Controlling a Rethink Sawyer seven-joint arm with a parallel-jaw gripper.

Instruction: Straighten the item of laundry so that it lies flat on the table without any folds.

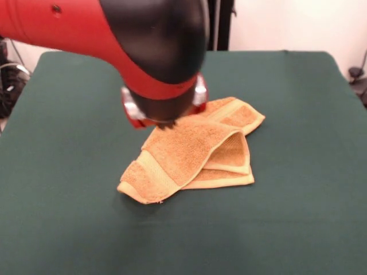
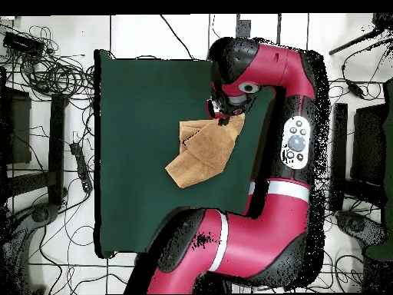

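1. Orange-tan terry hand towel point(image 1: 192, 152) with woven band stripes lies near the middle of the large dark green cloth-covered table point(image 1: 63, 189), a little toward its far edge in the front view, well apart from every corner.
2. At its left end one banded edge lies flat on the green cloth, and the upper layer rises from there to the right.
3. This upper layer is folded over a lower one, and at the right the fold stands open like a small tunnel, so the towel is not yet flat.
4. Red and black arm comes down over the towel's far part, and its gripper point(image 1: 166, 121) is still well above the cloth there, probably to take the top layer and pull it open.
5. The claw is shut, but whether it is clamped on the towel, I cannot tell, because the arm's head hides it.
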